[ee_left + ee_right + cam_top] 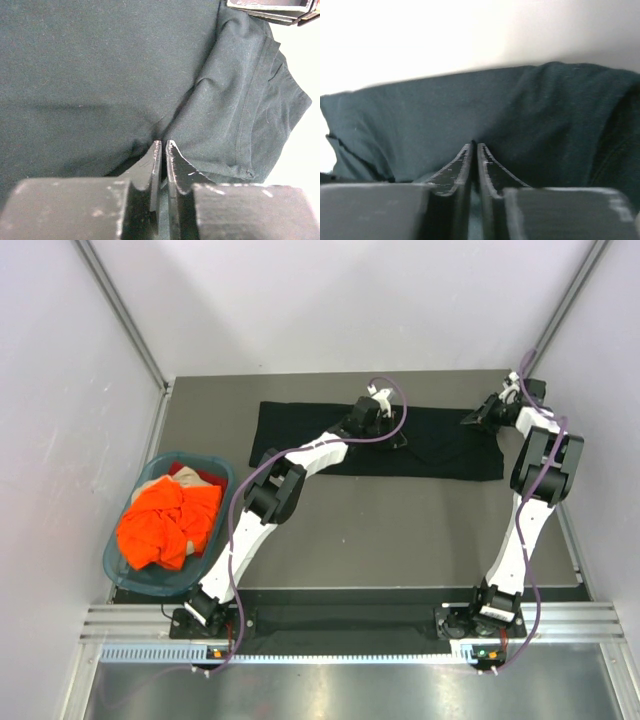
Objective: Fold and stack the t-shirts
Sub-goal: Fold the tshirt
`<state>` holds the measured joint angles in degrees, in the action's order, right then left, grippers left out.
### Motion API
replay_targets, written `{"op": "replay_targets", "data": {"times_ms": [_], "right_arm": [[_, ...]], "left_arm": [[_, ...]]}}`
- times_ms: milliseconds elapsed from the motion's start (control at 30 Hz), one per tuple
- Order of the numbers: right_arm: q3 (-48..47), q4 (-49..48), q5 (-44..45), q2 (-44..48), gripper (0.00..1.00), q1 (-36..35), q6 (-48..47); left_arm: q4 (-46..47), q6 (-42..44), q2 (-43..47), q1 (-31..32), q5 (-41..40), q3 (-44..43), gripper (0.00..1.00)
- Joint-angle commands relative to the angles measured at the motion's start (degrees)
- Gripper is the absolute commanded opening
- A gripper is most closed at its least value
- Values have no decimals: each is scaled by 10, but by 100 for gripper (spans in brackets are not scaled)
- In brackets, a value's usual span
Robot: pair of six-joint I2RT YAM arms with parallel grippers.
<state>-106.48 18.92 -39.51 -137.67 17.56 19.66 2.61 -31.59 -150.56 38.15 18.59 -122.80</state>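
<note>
On the grey counter [400, 530] the limp, light black t-shirt [300, 435] wants edge grips; left pincer [163, 143] and right pincer [474, 145] seem clamped on it.

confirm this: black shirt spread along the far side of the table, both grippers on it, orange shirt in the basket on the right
No: the basket with the orange shirt sits on the left, per the top view. The black shirt, left gripper and right gripper are as stated.

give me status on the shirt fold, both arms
Left gripper shut on black shirt, around its middle. Right gripper shut on its right end. Orange shirt in basket, out of the way.
</note>
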Motion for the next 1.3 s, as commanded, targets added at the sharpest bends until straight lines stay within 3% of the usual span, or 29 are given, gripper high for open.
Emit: {"op": "replay_targets", "data": {"times_ms": [0, 67, 500, 533, 567, 600, 667, 833, 1100, 1267], "right_arm": [[10, -49, 36, 16, 5, -5, 14], [11, -61, 57, 22, 0, -5, 20], [-6, -74, 89, 19, 1, -3, 29], [-6, -73, 86, 18, 3, -3, 30], [-6, -72, 84, 18, 6, -3, 29], [-9, -64, 81, 18, 14, -3, 27], [-21, -46, 80, 19, 18, -3, 21], [-78, 57, 133, 37, 39, -1, 0], [-90, 132, 224, 97, 50, 11, 14], [6, 126, 259, 167, 59, 12, 88]], "left_arm": [[-1, 4, -8, 0, -4, -16, 6], [-2, 3, -9, 0, -5, -16, 0], [-9, 7, -8, -3, -34, -18, 0], [-11, 6, -7, -3, -37, -21, 3], [-18, 6, -6, -2, -41, -24, 16], [-21, 6, -3, -2, -43, -27, 25], [-23, 4, 6, -4, -47, -33, 39], [-67, 0, 54, -11, -65, -32, 55], [-145, 46, 135, -57, -54, -2, 58], [-231, 111, 245, -112, -30, 85, 57]]}}
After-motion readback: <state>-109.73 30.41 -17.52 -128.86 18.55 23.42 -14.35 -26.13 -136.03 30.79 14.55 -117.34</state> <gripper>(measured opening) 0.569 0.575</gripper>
